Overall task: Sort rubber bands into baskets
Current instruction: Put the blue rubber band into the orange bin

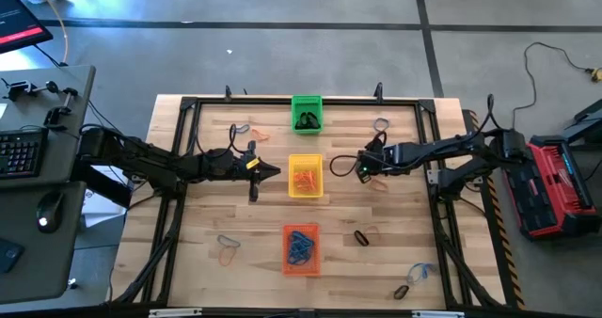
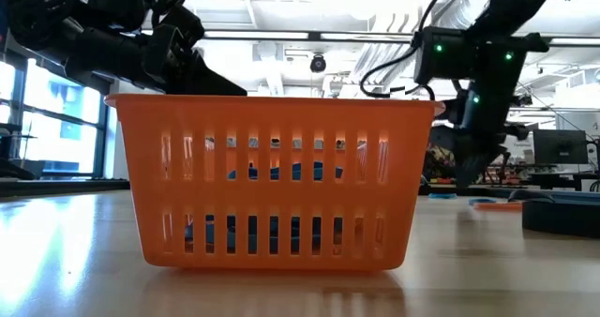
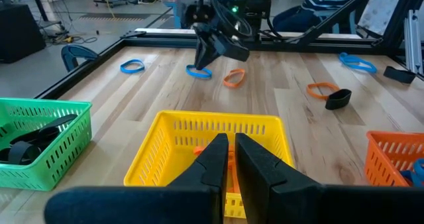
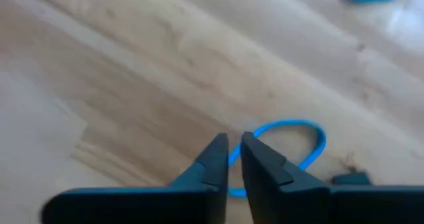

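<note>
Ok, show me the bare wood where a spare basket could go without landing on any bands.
Freest: the wood between the left claw and the orange basket, and the stretch between the yellow basket and the black band. Crowded: beside the green basket, around the right claw with its blue band, and both front corners, where loose bands lie.

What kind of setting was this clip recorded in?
Most likely a robotics lab or workshop. A framed wooden worktable stands on a bare concrete floor, a desk with a keyboard sits beside it, and the low view shows exposed ceiling ducts and cluttered benches behind.
</note>
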